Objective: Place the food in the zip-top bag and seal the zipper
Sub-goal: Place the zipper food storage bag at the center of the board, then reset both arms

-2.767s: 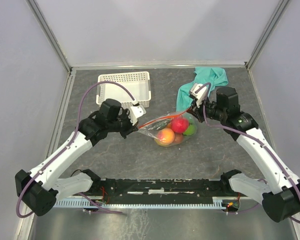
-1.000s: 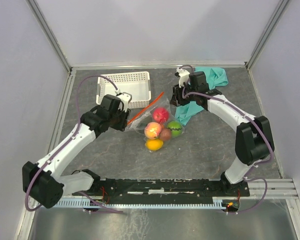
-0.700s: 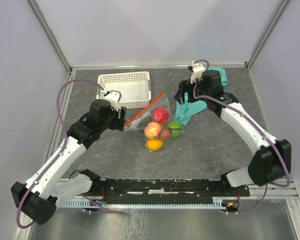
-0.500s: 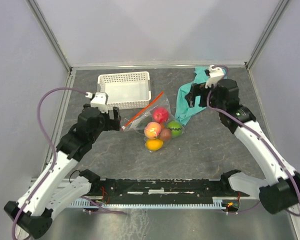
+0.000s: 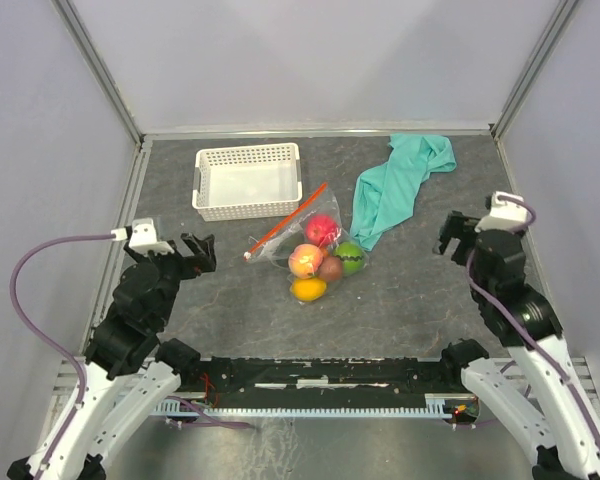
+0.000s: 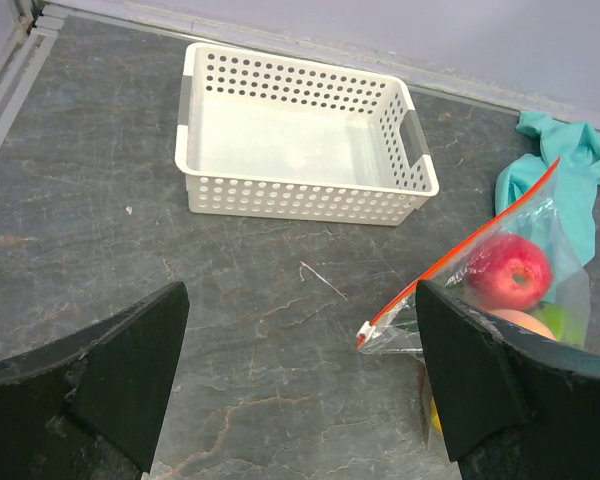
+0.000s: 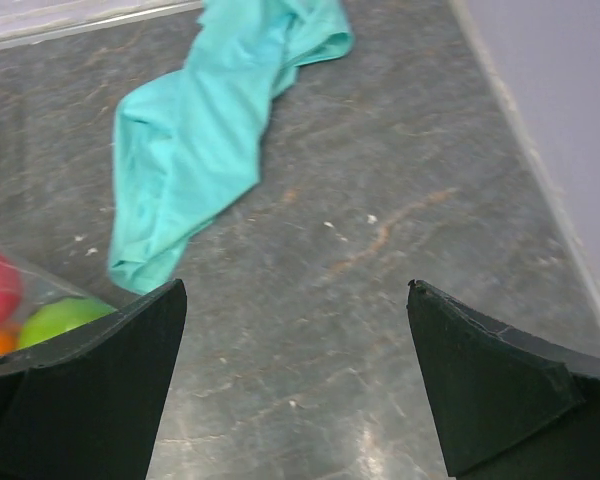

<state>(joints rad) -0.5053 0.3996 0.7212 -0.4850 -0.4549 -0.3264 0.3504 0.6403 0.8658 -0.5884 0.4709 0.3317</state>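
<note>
From above, the left jaws and the right jaws, a second ago closing in at the thin red-orange zipper (image 5: 285,222), are now hanging released and drawn well back, suggesting the sealing is finishing. In the left wrist view, the clear crinkly zip-top bag (image 6: 565,262) is lying on the dark stone-patterned surface (image 6: 100,260) near the white perforated basket (image 6: 300,200), its strip looking straight and shut over the round toy fruits (image 6: 508,272). In the right wrist view, one green fruit (image 7: 65,318) is peeking in beside the teal cloth (image 7: 200,140).
</note>
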